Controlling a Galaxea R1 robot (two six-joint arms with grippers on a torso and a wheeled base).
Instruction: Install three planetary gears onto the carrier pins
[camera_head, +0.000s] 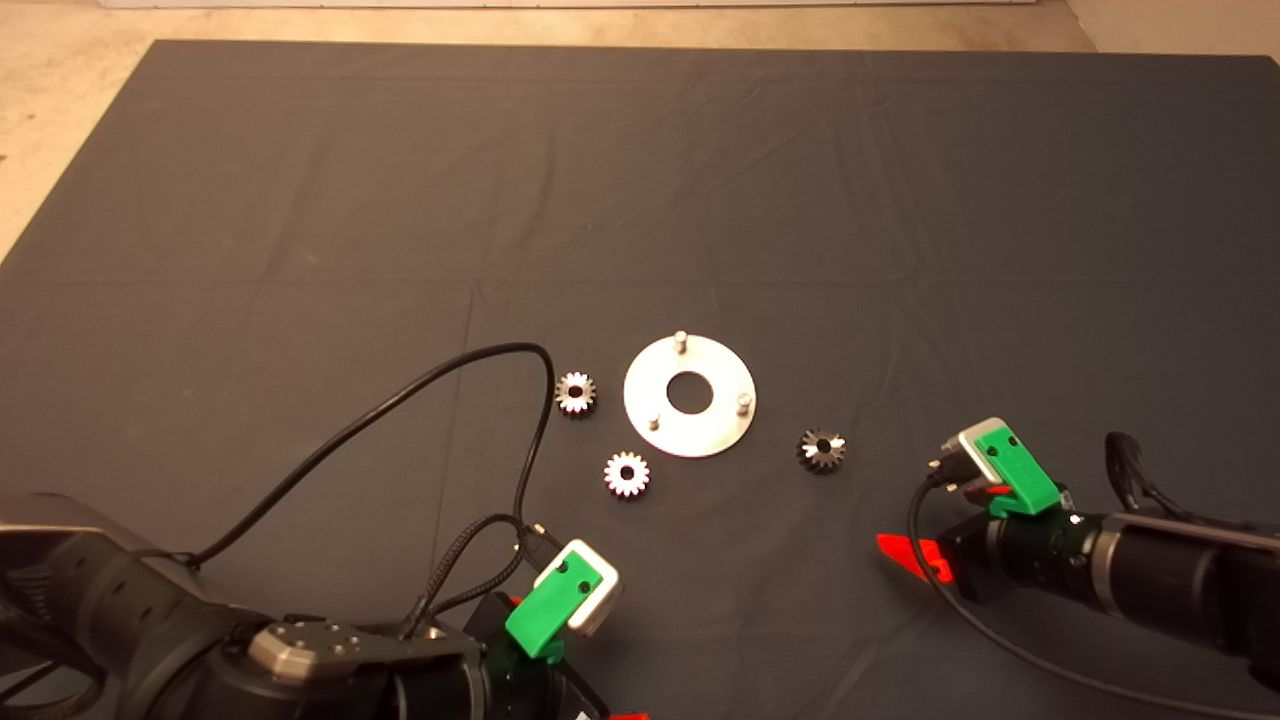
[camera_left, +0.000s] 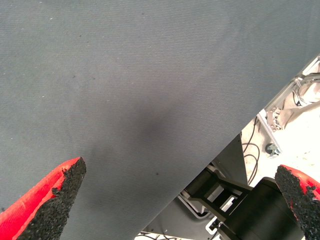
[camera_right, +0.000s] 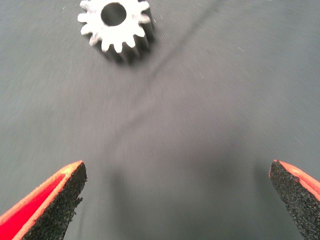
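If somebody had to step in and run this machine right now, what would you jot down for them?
Left end effector: open, empty, low at the near left of the mat.
Right end effector: open, empty, at the near right, facing the right gear.
Carrier plate lies mid-mat; all three carrier pins are bare.
Two more gears lie flat on the mat left of the plate: the upper one and the lower one.
Done: nothing installed.
Left: pick up each gear and seat it on a pin.

Both grippers, left (camera_left: 180, 200) and right (camera_right: 177, 200), gape wide (low over the mat).
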